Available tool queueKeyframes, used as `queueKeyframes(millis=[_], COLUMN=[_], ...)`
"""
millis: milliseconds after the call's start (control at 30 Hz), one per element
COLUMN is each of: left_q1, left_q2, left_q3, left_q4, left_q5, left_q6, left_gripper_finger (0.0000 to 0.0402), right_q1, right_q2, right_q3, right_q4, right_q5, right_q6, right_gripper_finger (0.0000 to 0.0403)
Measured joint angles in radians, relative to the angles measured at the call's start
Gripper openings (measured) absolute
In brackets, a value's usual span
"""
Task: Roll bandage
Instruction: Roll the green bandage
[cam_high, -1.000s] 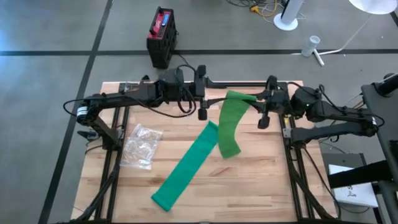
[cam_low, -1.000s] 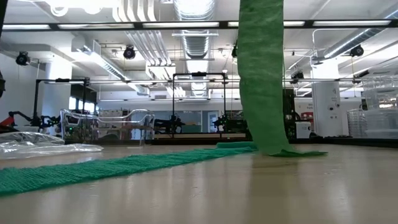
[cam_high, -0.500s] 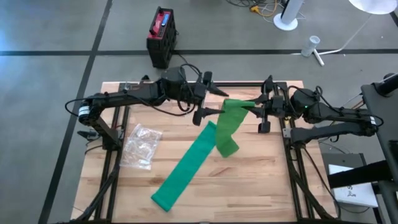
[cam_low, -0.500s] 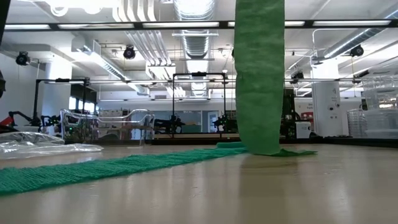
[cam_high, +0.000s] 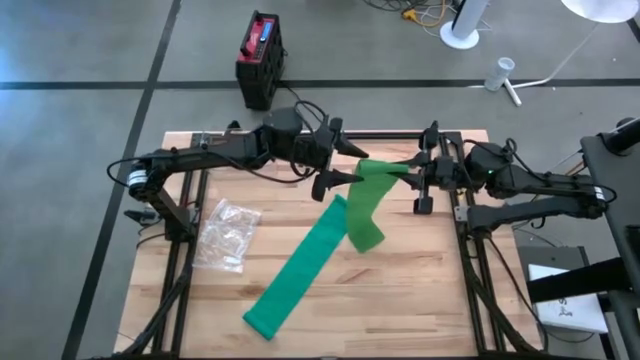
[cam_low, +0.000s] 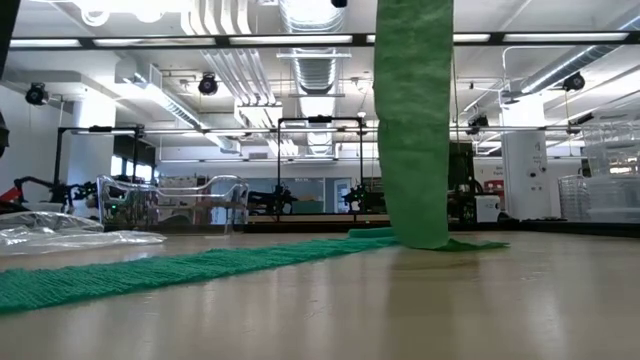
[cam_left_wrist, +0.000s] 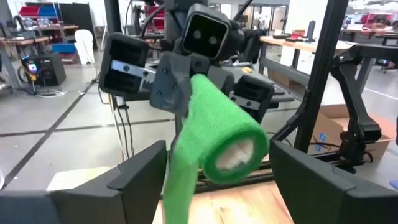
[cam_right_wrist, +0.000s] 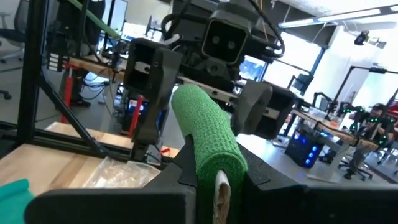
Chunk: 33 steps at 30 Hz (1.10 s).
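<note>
Green bandage (cam_high: 352, 215) is hanging above the table (cam_high: 420, 290), its rolled end being clenched by the right gripper (cam_high: 418, 176); the left gripper (cam_high: 338, 166) is standing released around it

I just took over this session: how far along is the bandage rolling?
Done: a short rolled section of the green bandage is wound at the lifted end. In hand: the right gripper is shut on that roll; the left gripper stands open around its other end. Left: most of the strip hangs unrolled down to the table.
</note>
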Motion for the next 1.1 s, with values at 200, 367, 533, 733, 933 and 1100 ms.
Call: queueKeyframes(millis=[200, 367, 533, 733, 933, 1100], left_q1=[0.001, 0.003, 0.005, 0.012, 0.024, 0.025], left_q2=[-0.001, -0.001, -0.001, -0.001, -0.002, -0.002], left_q3=[0.0, 0.0, 0.0, 0.0, 0.0, 0.0], left_q4=[0.009, 0.015, 0.025, 0.024, 0.019, 0.021], left_q5=[0.017, 0.017, 0.017, 0.02, 0.022, 0.014], left_q6=[-0.026, -0.026, -0.026, -0.025, -0.034, -0.017], left_gripper_finger=[0.0267, 0.0228, 0.017, 0.0066, 0.0023, 0.0035], right_q1=[0.0, 0.0, 0.0, -0.001, -0.001, 0.0], right_q2=[0.021, 0.033, 0.039, 0.037, 0.026, 0.019], right_q3=[0.0, 0.001, 0.001, 0.001, 0.002, 0.002], right_q4=[0.05, 0.057, 0.064, 0.055, 0.025, 0.019], right_q5=[0.0, 0.001, 0.003, -0.01, -0.014, 0.023], right_q6=[-0.003, -0.004, 0.009, 0.025, 0.043, 0.126], right_gripper_finger=[0.0034, 0.0034, 0.0034, 0.0034, 0.0041, 0.0053])
